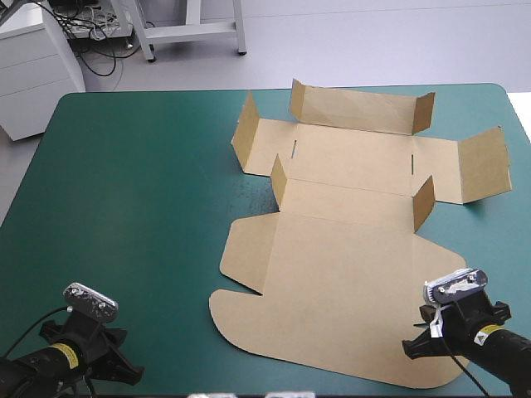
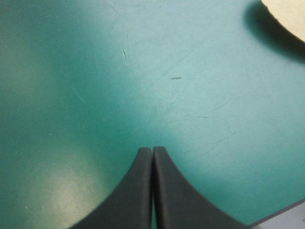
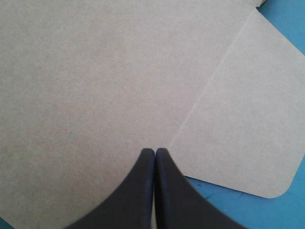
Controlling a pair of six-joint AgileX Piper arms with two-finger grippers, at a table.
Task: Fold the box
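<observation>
the bench with its teal-green cover was mostly bare on the left half. the brown box took up the right half, running from near the far edge almost down to the near edge.

progress-wise i'd say it had barely started. the big near panel with its rounded ears lay flat on the cover. further back the far wall stood up, the left side flap was upright and the right side flap was only partly lifted. two small tabs poked up by the middle strip. nothing looked tucked in yet, so pretty much all the real folding was left: walls up, tabs in, sides locked.

the right end effector had its black fingers pressed together, holding nothing. it sat over the near right part of the box, its tip at the near end of the crease to the rounded flap. couldn't tell if it touched the board.

the left end effector was also pressed together and empty. it was over bare cover, well apart from the box, with just a pale corner of the board showing ahead and off to one side.
</observation>
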